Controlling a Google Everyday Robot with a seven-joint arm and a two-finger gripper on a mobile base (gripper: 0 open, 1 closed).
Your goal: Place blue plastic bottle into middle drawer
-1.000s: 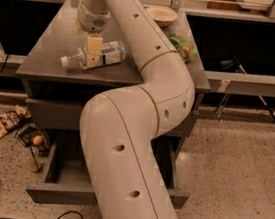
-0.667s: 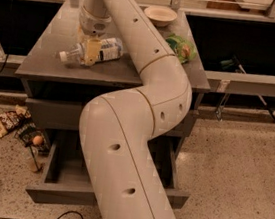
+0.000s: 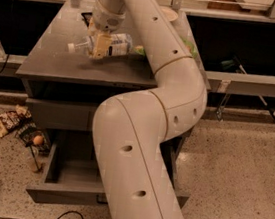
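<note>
One bottle (image 3: pixel 118 44) in play. It lies roughly on its side at the cabinet top (image 3: pixel 48 62), cap to the left; whether it rests on the surface or hangs just above it, I cannot tell. Gripper (image 3: pixel 101 46) comes down on it from above, about midway between the front and back of the top. Its two pale fingers (image 3: pixel 98 52) pinch the bottle across the middle. Drawer (image 3: pixel 69 170), the lowest one, stands pulled out, though the arm (image 3: pixel 142 147) hides most of its opening from where I stand.

Risks, as I judge them:
- The hold is on a smooth round body with the cap end sticking out sideways. The bottle could pivot or slip on the way down.
- The path runs past the cabinet's front edge and the shut upper drawer (image 3: pixel 61 114). A bottle carried crosswise could clip either.
- A skewed release could leave one end propped on the drawer's rim.
- Snack bags (image 3: pixel 7 120) lie on the floor left of the drawer. A dropped bottle would roll in among them.
</note>
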